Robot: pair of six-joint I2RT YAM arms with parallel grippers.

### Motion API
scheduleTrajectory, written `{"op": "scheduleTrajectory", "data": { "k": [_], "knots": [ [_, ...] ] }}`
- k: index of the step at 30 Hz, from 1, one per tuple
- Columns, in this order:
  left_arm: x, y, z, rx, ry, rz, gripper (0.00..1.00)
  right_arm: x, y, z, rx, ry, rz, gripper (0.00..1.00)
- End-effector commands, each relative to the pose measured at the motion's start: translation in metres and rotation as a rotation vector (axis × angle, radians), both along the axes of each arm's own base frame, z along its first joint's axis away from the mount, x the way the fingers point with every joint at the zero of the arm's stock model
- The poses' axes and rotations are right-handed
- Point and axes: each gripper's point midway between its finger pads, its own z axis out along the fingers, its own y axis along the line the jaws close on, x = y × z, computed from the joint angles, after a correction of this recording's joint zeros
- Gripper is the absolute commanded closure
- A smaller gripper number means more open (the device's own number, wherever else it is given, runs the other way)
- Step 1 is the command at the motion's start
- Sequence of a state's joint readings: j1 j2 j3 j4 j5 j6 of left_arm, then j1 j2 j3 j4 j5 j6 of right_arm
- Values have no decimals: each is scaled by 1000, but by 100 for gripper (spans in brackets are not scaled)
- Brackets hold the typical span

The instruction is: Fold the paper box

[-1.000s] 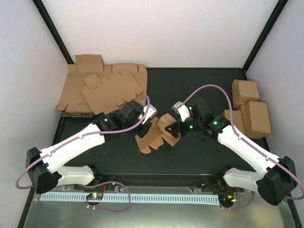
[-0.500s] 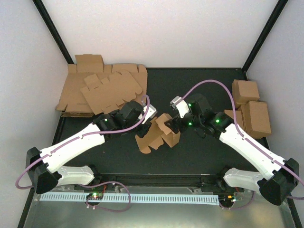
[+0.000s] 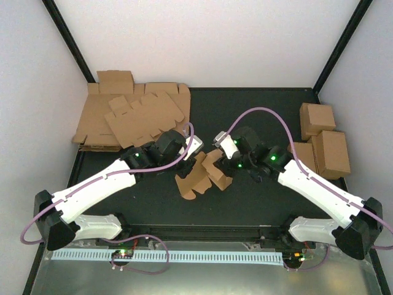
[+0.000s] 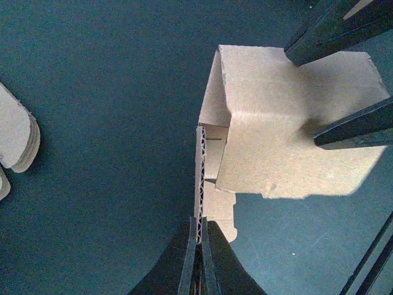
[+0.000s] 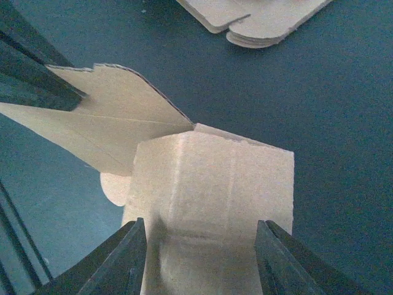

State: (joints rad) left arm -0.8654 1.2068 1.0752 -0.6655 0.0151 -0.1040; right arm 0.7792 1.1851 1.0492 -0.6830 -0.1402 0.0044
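at mid-counter [image 3: 264, 196], the box [image 3: 206, 173] lay half-formed between both arms, its long axis running near-left to far-right. the left tool [image 4: 198, 227] was clamped together on the edge of an upright wall [image 4: 200, 172]. the right tool [image 5: 200, 246] stood apart, straddling the top flap [image 5: 215, 178] straight ahead of it. the right arm looked nearer for pressing that flap down.

The paper box [image 4: 276, 123] was matt brown corrugated cardboard, fluted along its cut edge. The table [image 3: 258, 196] was dark, matt and smooth. The left gripper [image 4: 198, 224] had smooth black plastic-looking fingers.
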Motion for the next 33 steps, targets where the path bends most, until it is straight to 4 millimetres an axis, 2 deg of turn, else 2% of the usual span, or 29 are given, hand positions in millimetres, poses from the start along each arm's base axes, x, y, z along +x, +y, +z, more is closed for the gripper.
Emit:
{"op": "scheduleTrajectory", "data": {
  "k": [1,8,11,14,18,21,27,33],
  "knots": [
    [-1,-6,16,-23,-12,-24,98,4,-11,-14,-119,-33,-49,48],
    [-1,-8,15,-25,-8,-27,97,8,-17,-20,-266,-124,-96,47],
    [-1,-8,15,-25,-5,-27,97,11,-19,-7,-249,-187,-121,43],
    [-1,-8,15,-23,-5,-29,97,17,-24,7,-243,-242,-150,48],
    [0,-9,16,-25,-8,-29,97,20,-27,7,-287,-249,-154,49],
    [0,-9,15,-22,-7,-30,97,17,-20,13,-232,-250,-133,45],
    [-1,-9,15,-24,-5,-36,97,6,-6,48,-54,-274,-87,36],
    [-2,-10,14,-21,-5,-47,97,5,0,56,-42,-245,-61,30]
  ]
}}
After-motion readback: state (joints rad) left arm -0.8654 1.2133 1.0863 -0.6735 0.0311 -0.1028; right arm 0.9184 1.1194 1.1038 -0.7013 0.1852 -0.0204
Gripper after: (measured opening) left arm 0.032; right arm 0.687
